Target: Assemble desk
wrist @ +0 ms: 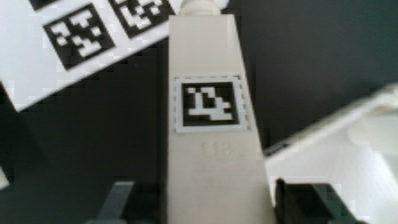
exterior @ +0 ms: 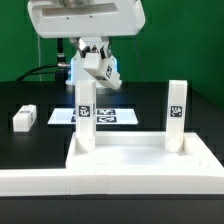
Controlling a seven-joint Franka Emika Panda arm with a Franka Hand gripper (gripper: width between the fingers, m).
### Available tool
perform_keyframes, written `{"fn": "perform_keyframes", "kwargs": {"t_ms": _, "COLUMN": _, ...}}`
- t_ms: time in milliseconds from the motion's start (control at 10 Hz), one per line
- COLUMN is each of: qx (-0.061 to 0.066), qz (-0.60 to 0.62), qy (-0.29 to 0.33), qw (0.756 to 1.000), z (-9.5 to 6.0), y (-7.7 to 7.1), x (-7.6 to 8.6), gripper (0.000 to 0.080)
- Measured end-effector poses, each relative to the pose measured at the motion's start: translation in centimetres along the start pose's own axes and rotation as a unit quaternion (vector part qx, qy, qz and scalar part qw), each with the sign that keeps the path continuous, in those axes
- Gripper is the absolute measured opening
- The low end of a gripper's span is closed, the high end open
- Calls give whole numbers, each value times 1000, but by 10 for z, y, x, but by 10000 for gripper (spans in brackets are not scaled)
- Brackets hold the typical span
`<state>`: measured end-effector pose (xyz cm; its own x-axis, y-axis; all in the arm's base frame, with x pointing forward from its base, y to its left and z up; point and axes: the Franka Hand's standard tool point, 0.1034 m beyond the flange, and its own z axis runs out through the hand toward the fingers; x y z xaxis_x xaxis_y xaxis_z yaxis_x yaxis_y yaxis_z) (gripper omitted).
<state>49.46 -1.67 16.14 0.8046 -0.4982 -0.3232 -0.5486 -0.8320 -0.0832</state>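
Clamping the upright white square plastic leg (exterior: 85, 125), the gripper (wrist: 210, 192) is holding it up behind the flat white desk top (exterior: 140, 160).

The marker board (exterior: 112, 116) lies flat on the black tabletop (exterior: 150, 105), its printed tags facing up. A green wall (exterior: 180, 40) stands behind.

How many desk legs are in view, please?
4 legs: two upright on the top, one at the exterior view's left, one at its right; a third lying on the table; a fourth between the jaws. Others may be hidden.
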Motion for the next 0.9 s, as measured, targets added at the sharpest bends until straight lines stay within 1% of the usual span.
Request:
{"fn": "perform_keyframes", "kwargs": {"t_ms": 100, "qx": 1, "qz": 20, "qy": 13, "qw": 1000, "z": -10, "y": -25, "x": -1, "gripper": 287}}
{"fn": "perform_keyframes", "kwargs": {"t_ms": 200, "qx": 7, "qz": 19, "qy": 47, "qw": 999, "z": -20, "y": -44, "x": 6, "gripper": 287}}
{"fn": "perform_keyframes", "kwargs": {"t_ms": 300, "qx": -9, "qz": 5, "qy": 72, "qw": 997, "z": -24, "y": -51, "x": 12, "gripper": 287}}
{"fn": "perform_keyframes", "kwargs": {"t_ms": 400, "qx": -32, "qz": -17, "qy": 113, "qw": 993, "z": -21, "y": -50, "x": 18, "gripper": 287}}
{"fn": "perform_keyframes", "kwargs": {"t_ms": 500, "qx": -21, "qz": -16, "qy": 146, "qw": 989, "z": -17, "y": -56, "x": 17, "gripper": 287}}
{"fn": "perform_keyframes", "kwargs": {"t_ms": 600, "qx": -13, "qz": -20, "qy": 162, "qw": 986, "z": -17, "y": -59, "x": 15, "gripper": 287}}
{"fn": "perform_keyframes", "kwargs": {"t_ms": 700, "qx": -4, "qz": -21, "qy": 199, "qw": 980, "z": -17, "y": -64, "x": 19, "gripper": 287}}
{"fn": "perform_keyframes", "kwargs": {"t_ms": 800, "qx": 4, "qz": -27, "qy": 232, "qw": 972, "z": -14, "y": -70, "x": 19, "gripper": 287}}
{"fn": "perform_keyframes", "kwargs": {"t_ms": 900, "qx": 4, "qz": -41, "qy": 263, "qw": 964, "z": -16, "y": -78, "x": 22, "gripper": 287}}
